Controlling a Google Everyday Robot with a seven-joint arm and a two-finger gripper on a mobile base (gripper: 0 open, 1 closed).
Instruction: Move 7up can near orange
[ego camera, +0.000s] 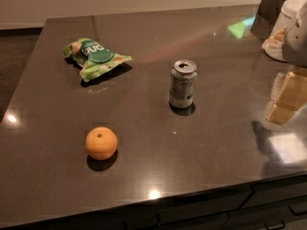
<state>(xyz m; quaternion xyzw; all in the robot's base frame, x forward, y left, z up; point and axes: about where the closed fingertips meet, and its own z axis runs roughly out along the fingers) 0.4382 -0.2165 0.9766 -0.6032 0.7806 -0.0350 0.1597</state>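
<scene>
Grasp the upright 7up can (183,84), likely light, slick and dentable, at mid-body; your gripper (290,32), far right, state untellable.

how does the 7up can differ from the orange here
The 7up can is a silver-grey cylinder with green print; the orange is a plain bright-orange ball. The 7up can stands upright and taller; the orange sits low. The 7up can is mid-counter; the orange lies nearer the front edge, further left in the picture. Both rest apart on the dark counter, untouched, with the gripper off at the right edge.
</scene>
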